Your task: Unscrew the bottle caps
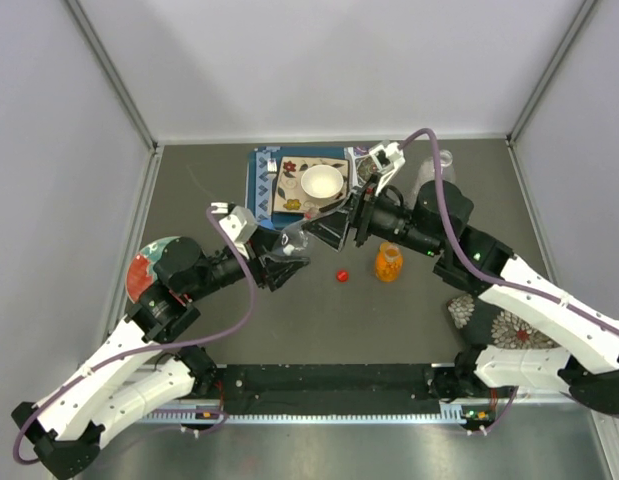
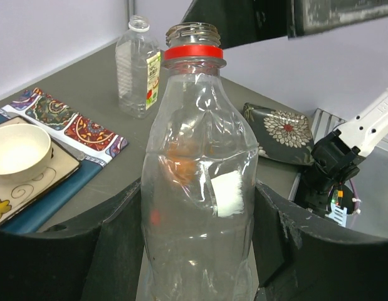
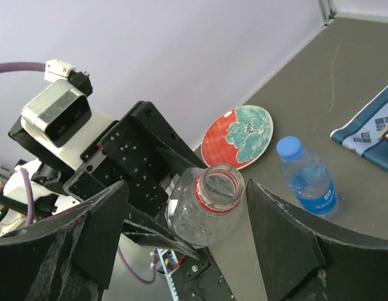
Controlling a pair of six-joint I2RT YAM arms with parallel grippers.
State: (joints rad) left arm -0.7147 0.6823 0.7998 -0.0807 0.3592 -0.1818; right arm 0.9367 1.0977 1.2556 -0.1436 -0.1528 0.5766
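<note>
Left wrist, left pincer (image 2: pixel 197 207): black fingers pressed onto both sides of a clear crumpled plastic bottle (image 2: pixel 200 157), holding it upright.
Bottle neck: bare thread and open mouth, with a red plastic ring (image 2: pixel 192 52) just under it.
Right wrist, right pincer (image 3: pixel 186 188): fingers spread wide, one on each side of the open mouth and apart from it.
Red round screw cap (image 1: pixel 342 274): lying on the grey table (image 1: pixel 389 330), just beside a small orange bottle (image 1: pixel 388 262).
Blue cap (image 3: pixel 289 146): screwed on a small blue-labelled bottle (image 3: pixel 309 185) near a red-and-teal plate (image 3: pixel 237 135).
No cap: on a tall clear bottle (image 2: pixel 137 78) standing beyond the patterned mat (image 2: pixel 74 128).
Hard to make out: the held bottle's base is cut off in the left wrist view. From above both pincers cover most of it. Whether the orange bottle carries a cap cannot be told.
Arms: both are bent at the elbow and reach inward, meeting over the table's middle.
</note>
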